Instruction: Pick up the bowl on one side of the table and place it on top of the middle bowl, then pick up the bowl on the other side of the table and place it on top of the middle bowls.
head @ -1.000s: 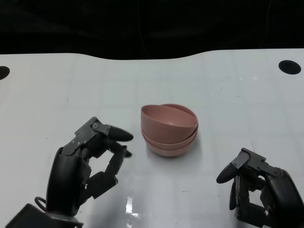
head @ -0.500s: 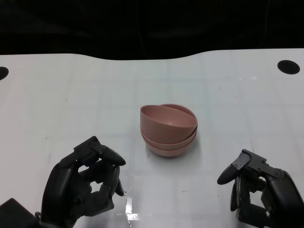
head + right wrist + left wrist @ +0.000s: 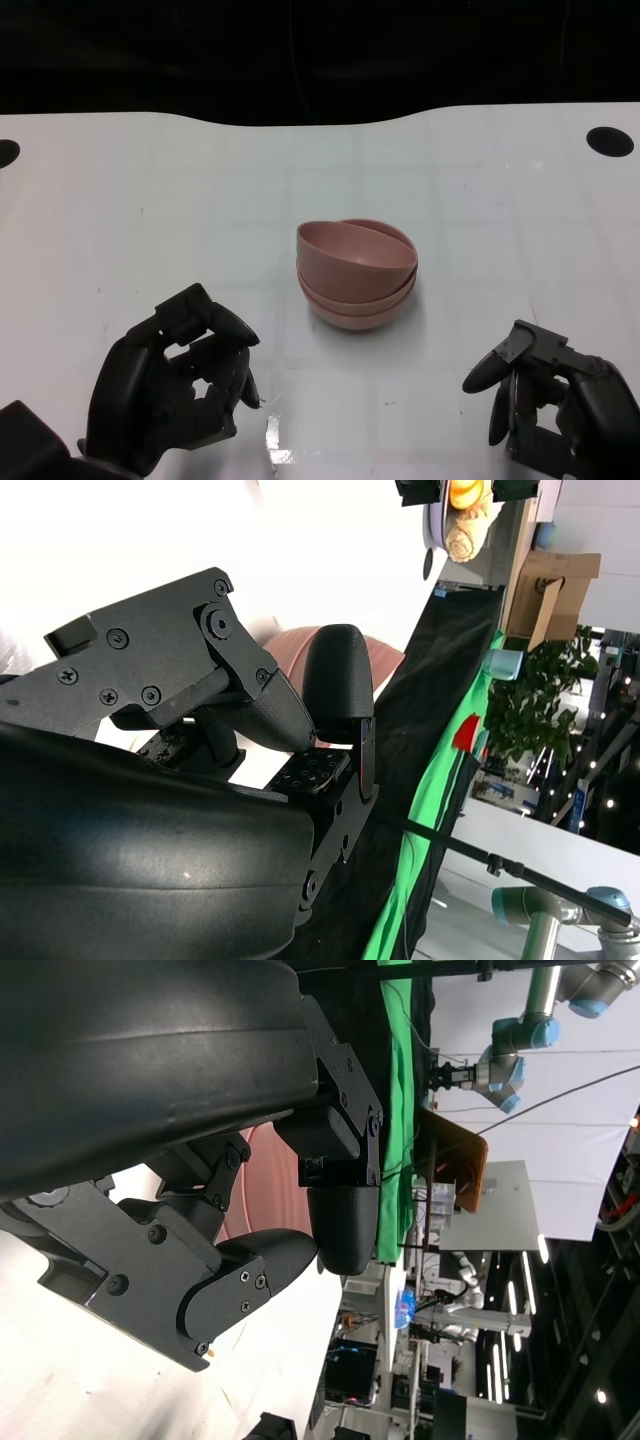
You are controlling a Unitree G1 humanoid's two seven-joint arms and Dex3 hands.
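Looking down in the head view, the stack of pink bowls (image 3: pixel 356 273) sits at the middle of the white bench (image 3: pixel 150 220), the top bowl tilted in the one beneath. The left hand (image 3: pixel 175 385) rests low at the near left, its fingers (image 3: pixel 225 325) curled inward and holding nothing. The right hand (image 3: pixel 550 400) sits at the near right, fingers bent in, also holding nothing. Both hands are apart from the stack. A dark round hole (image 3: pixel 610 141) marks the far right of the bench.

In the left wrist view, the left hand's fingers (image 3: pixel 335 1210) are drawn together with the pink bowls (image 3: pixel 262 1185) beyond them.

In the right wrist view, the right hand's fingers (image 3: pixel 338 685) are curled together, with the pink bowls (image 3: pixel 385 660) behind.
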